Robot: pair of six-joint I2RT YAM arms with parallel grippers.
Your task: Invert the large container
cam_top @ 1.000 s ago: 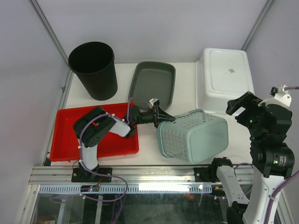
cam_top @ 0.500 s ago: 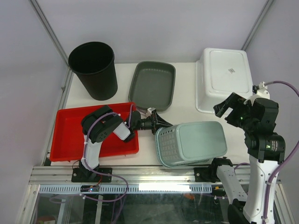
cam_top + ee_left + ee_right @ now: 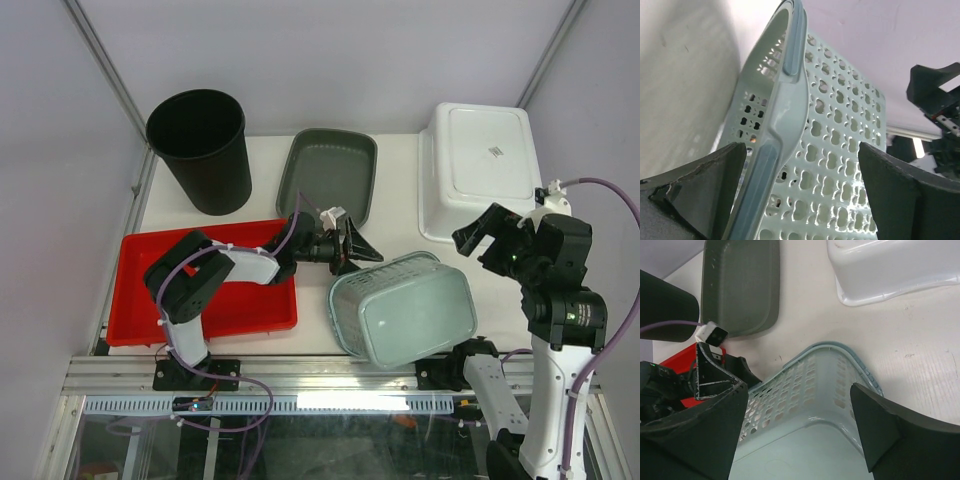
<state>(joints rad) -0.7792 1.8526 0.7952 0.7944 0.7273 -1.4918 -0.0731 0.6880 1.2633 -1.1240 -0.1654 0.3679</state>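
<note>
The large container, a pale green perforated basket point(image 3: 405, 315), lies bottom up near the table's front edge, slightly tilted. Its rim and handle point(image 3: 785, 105) fill the left wrist view, and its flat base point(image 3: 815, 440) shows in the right wrist view. My left gripper point(image 3: 362, 245) is open just behind the basket's back left corner, its jaws wide on either side of the rim without touching it. My right gripper point(image 3: 482, 238) hangs open above and to the right of the basket, holding nothing.
A black bin point(image 3: 200, 145) stands at the back left. A dark grey tray point(image 3: 328, 178) lies behind the basket. A white tub point(image 3: 480, 165) sits upside down at the back right. A red tray point(image 3: 150, 290) lies under the left arm.
The left gripper has opened and let go of the basket's rim. The basket has rolled from its side onto its rim, bottom up. The right arm has shifted slightly left.
</note>
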